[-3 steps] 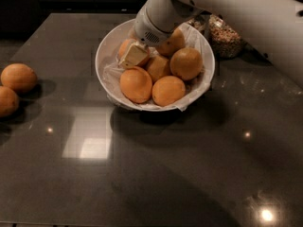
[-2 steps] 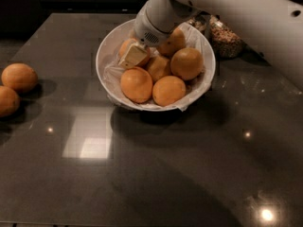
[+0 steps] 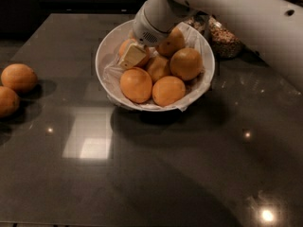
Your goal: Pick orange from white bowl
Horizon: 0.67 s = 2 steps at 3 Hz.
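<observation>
The white bowl [image 3: 106,51] with its crumpled paper lining stands at the back middle of the dark table and holds several oranges. My gripper [image 3: 134,56] reaches down into the bowl's left rear part from the upper right. It sits against an orange [image 3: 126,46] that is mostly hidden behind it. Other oranges lie in front at the left [image 3: 136,84], in front at the right [image 3: 169,91] and at the right side [image 3: 186,64]. The white arm [image 3: 227,8] covers the bowl's far rim.
Two loose oranges [image 3: 19,77] [image 3: 7,100] lie on the table [image 3: 142,174] at the left edge. A glass jar of grain [image 3: 225,41] stands just behind the bowl on the right, under the arm.
</observation>
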Motion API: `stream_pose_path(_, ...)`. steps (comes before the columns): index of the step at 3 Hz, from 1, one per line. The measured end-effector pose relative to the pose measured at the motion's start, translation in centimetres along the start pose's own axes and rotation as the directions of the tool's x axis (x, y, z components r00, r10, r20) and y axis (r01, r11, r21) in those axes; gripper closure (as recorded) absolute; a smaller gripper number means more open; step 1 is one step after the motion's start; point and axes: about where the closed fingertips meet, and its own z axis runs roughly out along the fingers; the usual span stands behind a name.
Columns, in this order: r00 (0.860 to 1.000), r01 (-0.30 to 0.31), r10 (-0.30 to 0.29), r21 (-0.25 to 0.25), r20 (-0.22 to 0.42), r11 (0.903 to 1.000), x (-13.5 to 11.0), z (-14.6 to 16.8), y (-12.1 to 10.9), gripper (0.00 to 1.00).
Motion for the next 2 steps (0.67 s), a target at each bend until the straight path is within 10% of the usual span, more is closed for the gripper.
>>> stream_pose_path(2, 1.0, -0.012, 0.012, 0.002, -0.012, 0.9999, -0.03, 0.48, -0.27, 0.29)
